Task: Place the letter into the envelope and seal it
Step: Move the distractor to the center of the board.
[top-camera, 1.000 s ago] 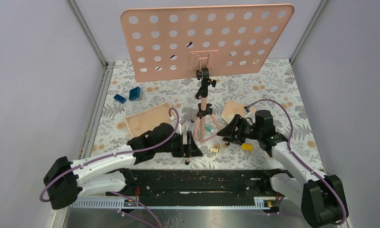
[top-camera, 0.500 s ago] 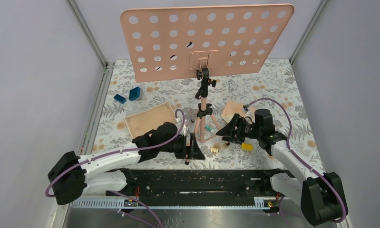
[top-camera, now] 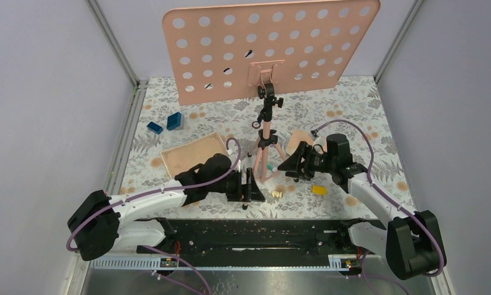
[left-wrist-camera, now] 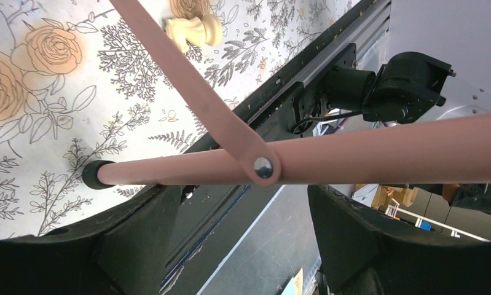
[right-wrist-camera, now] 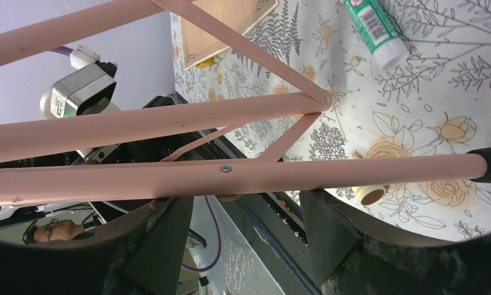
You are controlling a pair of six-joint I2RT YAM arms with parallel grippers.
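The letter [top-camera: 192, 157] lies flat on the tabletop [top-camera: 353, 110] at the left. The envelope [top-camera: 300, 137] peeks out at the right. Both my jaws gape wide, each right up against a leg of the stand [top-camera: 265, 132]. One bump could tip the stand over.

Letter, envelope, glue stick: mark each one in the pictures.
letter [top-camera: 188, 153], top view, on its speckled tan face.
envelope [top-camera: 300, 137], top view, on its exposed peach paper.
glue stick [right-wrist-camera: 373, 26], right wrist view, on its green label.
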